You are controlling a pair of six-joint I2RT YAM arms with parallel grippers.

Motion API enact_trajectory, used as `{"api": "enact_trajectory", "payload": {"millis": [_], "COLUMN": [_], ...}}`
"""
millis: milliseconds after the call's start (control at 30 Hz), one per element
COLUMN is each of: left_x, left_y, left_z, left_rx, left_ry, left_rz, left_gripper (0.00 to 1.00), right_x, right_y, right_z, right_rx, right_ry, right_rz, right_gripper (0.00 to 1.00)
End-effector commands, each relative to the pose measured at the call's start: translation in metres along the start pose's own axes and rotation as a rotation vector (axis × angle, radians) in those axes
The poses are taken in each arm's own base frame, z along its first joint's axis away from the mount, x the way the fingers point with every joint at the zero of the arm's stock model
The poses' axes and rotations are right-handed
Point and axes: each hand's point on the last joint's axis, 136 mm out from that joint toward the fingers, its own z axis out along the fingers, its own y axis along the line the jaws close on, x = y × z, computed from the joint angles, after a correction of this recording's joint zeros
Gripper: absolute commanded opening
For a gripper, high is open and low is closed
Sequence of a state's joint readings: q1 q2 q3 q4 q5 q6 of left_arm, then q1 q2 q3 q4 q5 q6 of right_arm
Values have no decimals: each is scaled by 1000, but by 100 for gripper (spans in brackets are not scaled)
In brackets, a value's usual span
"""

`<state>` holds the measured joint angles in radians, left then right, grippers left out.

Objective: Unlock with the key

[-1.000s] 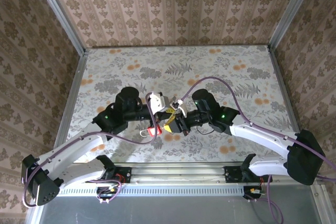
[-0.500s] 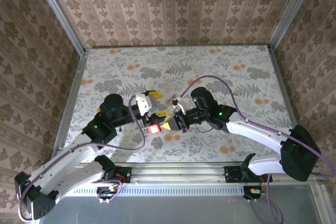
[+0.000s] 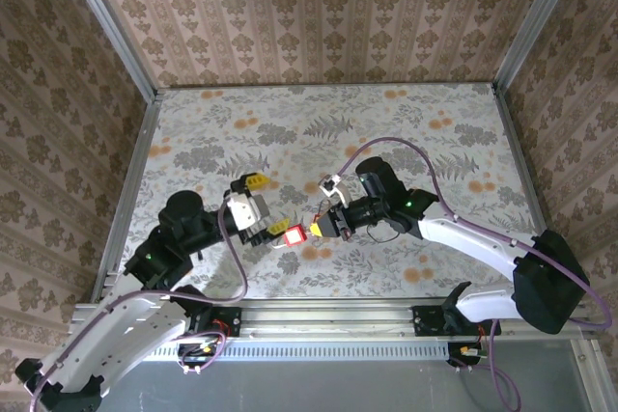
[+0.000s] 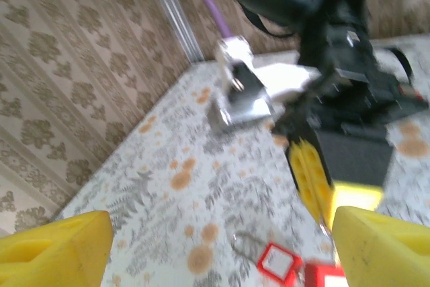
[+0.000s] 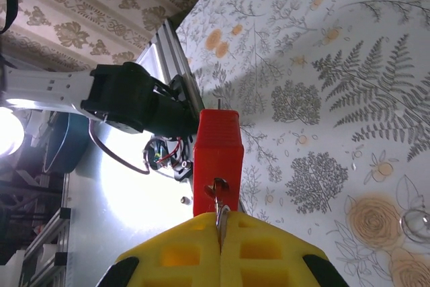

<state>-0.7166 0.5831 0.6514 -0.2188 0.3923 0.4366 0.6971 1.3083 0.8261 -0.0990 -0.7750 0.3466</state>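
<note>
A red padlock hangs off the end of the thin metal key, whose tip sits in its keyhole. My right gripper is shut on the key, its yellow fingers pressed together. From above, that padlock shows just left of the right gripper. My left gripper stands open to the padlock's left, apart from it and holding nothing. In the left wrist view the left gripper has wide jaws. The red padlock with its wire shackle shows beyond them.
The floral tablecloth is bare across the back and both sides. Patterned walls with metal corner posts enclose the table. A metal rail carrying both arm bases runs along the near edge.
My left gripper has opened, let go of the padlock and drawn back to the left. The right gripper stays shut on the key, with the padlock shifted slightly right.
</note>
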Motion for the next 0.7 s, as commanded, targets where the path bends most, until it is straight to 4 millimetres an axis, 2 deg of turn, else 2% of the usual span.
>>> {"api": "enact_trajectory", "payload": {"millis": [0, 100, 200, 400, 667], "left_x": [34, 53, 64, 72, 77], "left_y": [-38, -55, -63, -44, -30], "left_z": [3, 15, 32, 56, 64], "left_rx": [180, 229, 254, 151, 84], "left_ry": [141, 241, 307, 344, 341], "left_rz": [79, 179, 241, 259, 215], "left_gripper": [87, 90, 90, 94, 97], "right_x": [-12, -14, -17, -16, -10], "right_y": [22, 26, 30, 33, 35], "right_z": [-12, -14, -15, -15, -16], "right_rx": [-57, -67, -87, -111, -120], "right_ry": [-13, -16, -24, -33, -33], "right_rz": [-35, -38, -39, -30, -25], "right_gripper": [0, 0, 0, 0, 0]}}
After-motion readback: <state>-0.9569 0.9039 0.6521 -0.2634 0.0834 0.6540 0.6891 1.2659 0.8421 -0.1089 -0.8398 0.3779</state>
